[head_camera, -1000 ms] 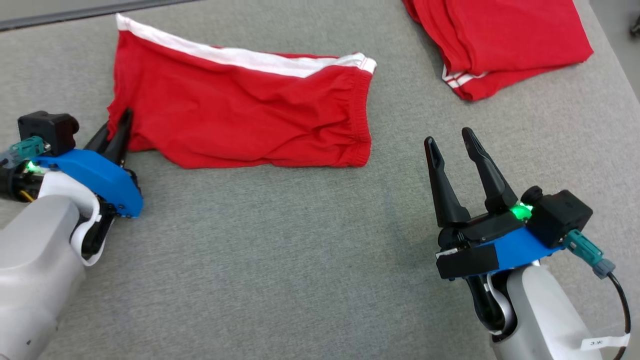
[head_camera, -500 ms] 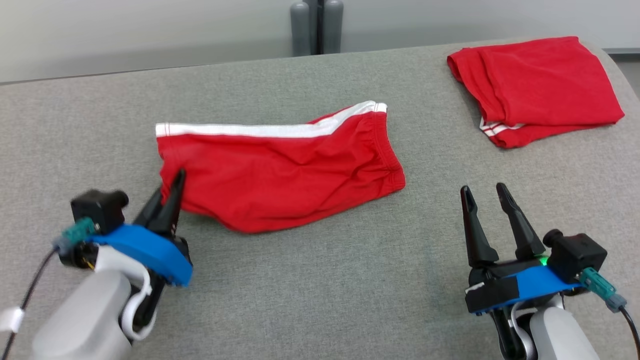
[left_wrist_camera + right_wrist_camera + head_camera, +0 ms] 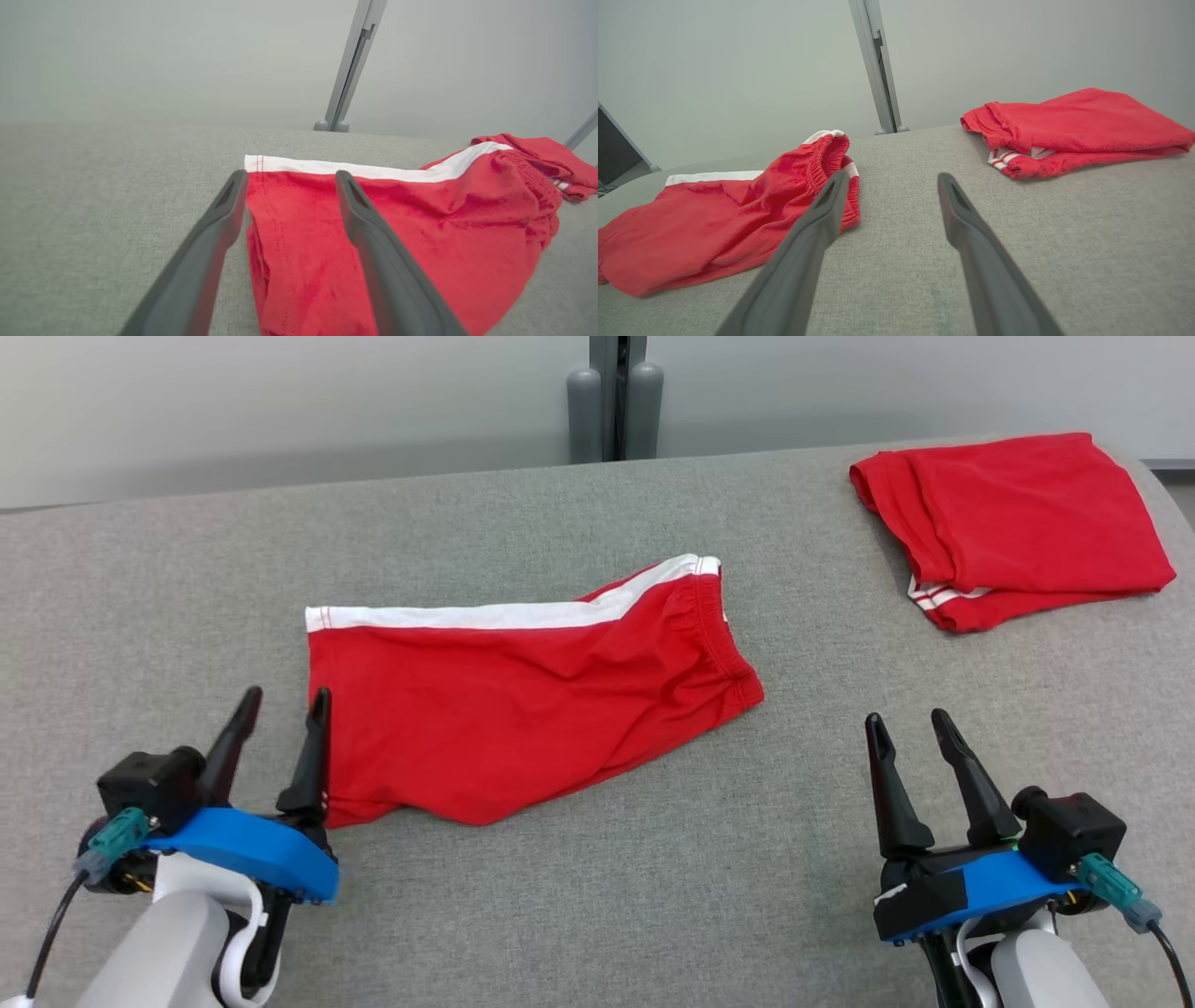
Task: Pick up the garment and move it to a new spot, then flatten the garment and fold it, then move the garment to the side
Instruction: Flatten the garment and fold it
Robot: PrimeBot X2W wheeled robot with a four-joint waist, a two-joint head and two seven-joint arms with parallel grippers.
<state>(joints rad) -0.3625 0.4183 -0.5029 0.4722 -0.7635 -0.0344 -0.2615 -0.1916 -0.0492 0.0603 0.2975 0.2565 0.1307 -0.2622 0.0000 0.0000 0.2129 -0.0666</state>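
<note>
**A:** Where is the left gripper (image 3: pixel 288 695)?

**B:** Low at the near left of the surface (image 3: pixel 597 915). Its fingers are spread wide, with nothing clamped between them.

**A:** And the garment (image 3: pixel 523 709)?

**B:** Right at those fingers. Its left hem runs up between them, so the inner finger is over the edge of the red cloth and the outer one is over bare surface. I can't tell whether the inner finger touches the cloth.

**A:** The right gripper (image 3: pixel 906 717)?

**B:** At the near right, also wide open and empty, over bare surface. The garment's waistband end lies ahead and to its left, apart from it.

**A:** What does the garment look like?

**B:** Red shorts laid crosswise mid-surface, with the leg hem toward the robot's left and the gathered elastic waistband toward its right. A white band follows the far edge and angles up at the waistband. It is mostly flat with shallow wrinkles, and the near edge rounds out into a bulge.

**A:** Is anything else lying there?

**B:** A folded red garment (image 3: pixel 1018 513) at the far right, well apart from both grippers. Thin white stripes show at its near edge.

**A:** The surface and the room?

**B:** The surface has a grey woven cover that curves down at the right. Behind it is a plain pale wall (image 3: pixel 280 401). A grey upright post (image 3: pixel 616 392) stands at the far edge, with two rounded pieces at its base.
</note>
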